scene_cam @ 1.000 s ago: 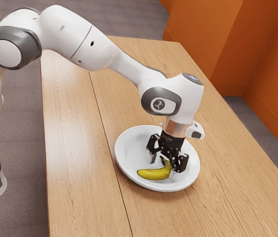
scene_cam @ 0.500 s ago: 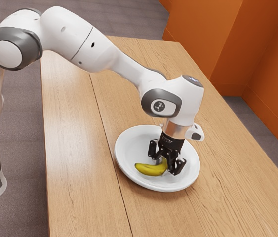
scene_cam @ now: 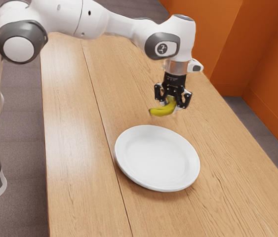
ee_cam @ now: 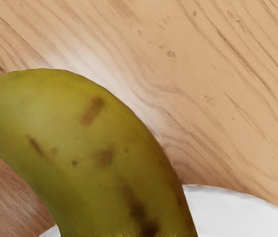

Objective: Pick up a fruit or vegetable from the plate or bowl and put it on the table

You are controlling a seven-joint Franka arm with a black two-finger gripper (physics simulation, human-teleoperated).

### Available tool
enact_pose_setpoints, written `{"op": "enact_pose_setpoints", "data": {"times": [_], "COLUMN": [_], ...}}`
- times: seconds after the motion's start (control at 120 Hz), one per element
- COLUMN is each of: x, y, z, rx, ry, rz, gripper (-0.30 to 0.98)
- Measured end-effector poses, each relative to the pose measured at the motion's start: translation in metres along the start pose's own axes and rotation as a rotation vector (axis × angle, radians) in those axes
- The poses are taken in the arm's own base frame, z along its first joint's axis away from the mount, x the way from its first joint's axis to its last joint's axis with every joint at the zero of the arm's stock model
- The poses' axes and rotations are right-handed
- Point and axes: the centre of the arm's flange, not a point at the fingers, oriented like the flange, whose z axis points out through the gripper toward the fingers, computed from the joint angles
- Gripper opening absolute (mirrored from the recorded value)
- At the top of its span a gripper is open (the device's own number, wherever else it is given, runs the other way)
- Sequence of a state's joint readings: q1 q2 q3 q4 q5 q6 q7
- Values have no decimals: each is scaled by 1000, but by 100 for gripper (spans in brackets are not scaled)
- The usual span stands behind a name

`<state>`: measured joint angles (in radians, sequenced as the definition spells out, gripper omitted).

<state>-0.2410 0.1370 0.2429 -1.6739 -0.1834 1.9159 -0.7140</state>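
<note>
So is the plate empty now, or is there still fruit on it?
Empty: the plate shows bare white inside, and the banana is up in the gripper.

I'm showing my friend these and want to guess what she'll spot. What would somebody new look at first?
Probably the yellow banana, held up in the air by the black gripper. Next, the round white plate on the wooden table, and the bright orange walls at the exterior view's upper right.
</note>
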Motion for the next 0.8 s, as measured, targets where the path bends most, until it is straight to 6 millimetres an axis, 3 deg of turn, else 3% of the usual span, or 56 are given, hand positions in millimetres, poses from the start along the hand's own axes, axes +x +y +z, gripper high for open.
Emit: {"op": "enact_pose_setpoints", "data": {"times": [0.092, 0.217, 0.35, 0.467, 0.617, 0.8], "x": [33, 82, 107, 113, 114, 118], "y": [-35, -101, -143, -157, -157, -156], "z": [-11, -26, -35, -38, -39, -52], "rx": [8, 20, 29, 32, 17, 1], "ry": [20, 53, 72, 77, 72, 96], "rz": [-87, -234, -326, -356, -371, -381], "gripper": [15, 15, 15, 16, 48, 63]}}
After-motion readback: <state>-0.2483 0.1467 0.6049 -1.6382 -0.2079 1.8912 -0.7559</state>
